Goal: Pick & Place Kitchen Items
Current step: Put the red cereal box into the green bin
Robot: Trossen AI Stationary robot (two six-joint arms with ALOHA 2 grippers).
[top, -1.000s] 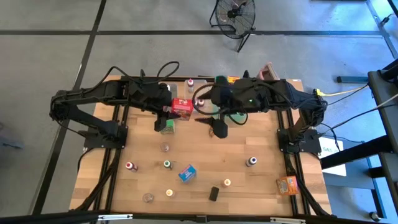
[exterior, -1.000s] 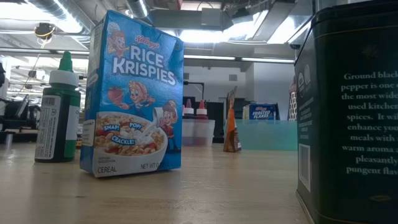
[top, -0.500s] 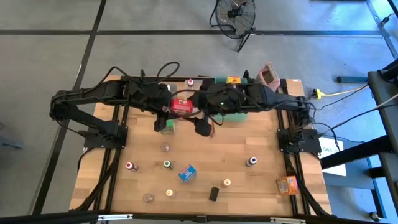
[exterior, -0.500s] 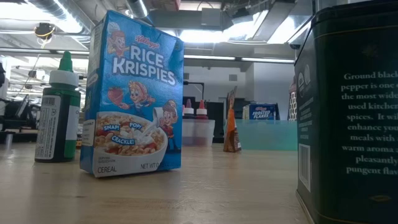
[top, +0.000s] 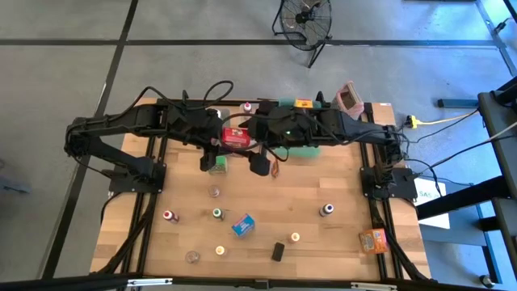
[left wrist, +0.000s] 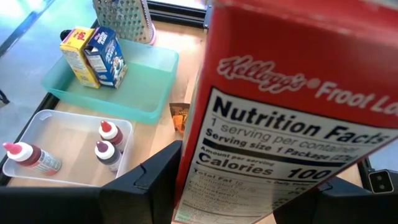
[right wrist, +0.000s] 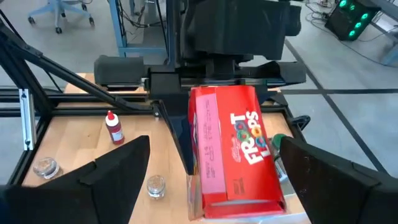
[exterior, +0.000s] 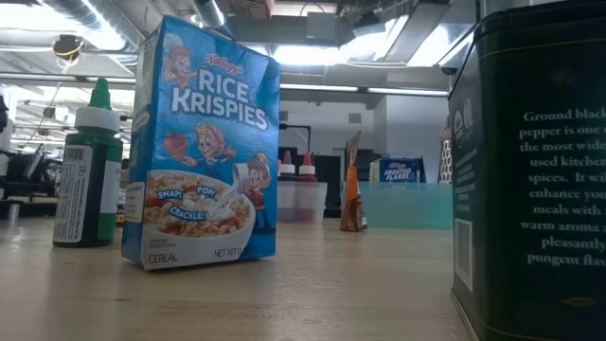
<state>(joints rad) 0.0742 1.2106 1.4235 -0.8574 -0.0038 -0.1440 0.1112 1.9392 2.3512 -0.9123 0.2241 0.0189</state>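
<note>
Left gripper [top: 229,144] clamped on red Froot Loops box [right wrist: 235,149], held up above the table [top: 323,182] beside green tray [left wrist: 143,81], right gripper [top: 260,164] wide open, empty, facing the box

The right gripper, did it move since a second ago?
Yes. In the high view the right gripper has slid left across the table, away from the green tray and nearer the red Froot Loops box in the left gripper.

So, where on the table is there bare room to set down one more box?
Bare wood lies between the blue box and the dark-capped bottle, below the green tray. It is crowded at the top middle, where the left end effector holds the red box beside the open right end effector.
</note>
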